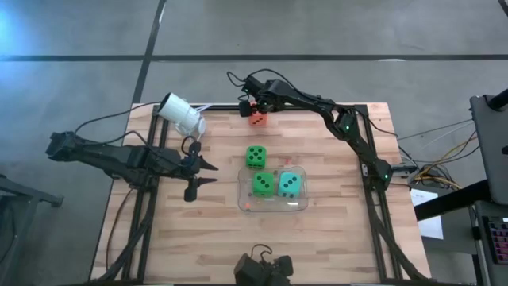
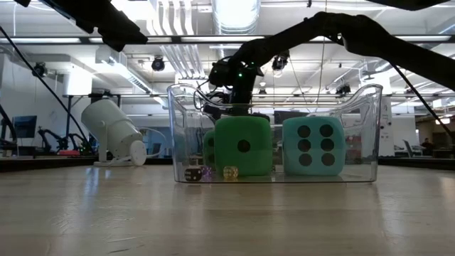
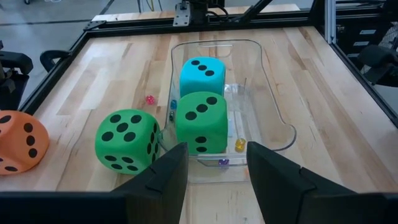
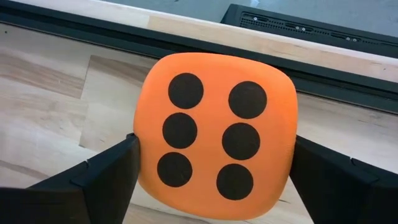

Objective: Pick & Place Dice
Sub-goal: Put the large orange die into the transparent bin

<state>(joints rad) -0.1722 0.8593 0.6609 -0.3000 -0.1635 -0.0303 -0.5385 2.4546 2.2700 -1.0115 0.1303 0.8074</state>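
Note:
An orange die (image 1: 258,119) is between the fingers of my right gripper (image 1: 255,113) near the table's far edge; it also shows in the left wrist view (image 3: 18,144). One green die (image 1: 255,156) rests on the bare table beside a clear tray (image 1: 300,205). In the tray sit a second green die (image 1: 263,184) and a teal die (image 1: 290,184). My left gripper (image 1: 209,175) is open and empty, left of the tray, with its fingers pointing toward it (image 3: 214,180). My right gripper pinches the orange die between its two fingers, one on each of two opposite sides (image 4: 138,155). The six-pip face (image 4: 211,137) is toward the wrist. The fingers slant down from above toward the table's far edge. Whether the die is clear of the table, I cannot tell.
A white cylindrical camera (image 1: 181,115) lies at the table's far left corner. Several tiny dice (image 2: 210,173) lie on the tray floor, and one pink one (image 3: 149,99) on the table by the tray. A black frame rail (image 4: 298,68) runs along the far edge.

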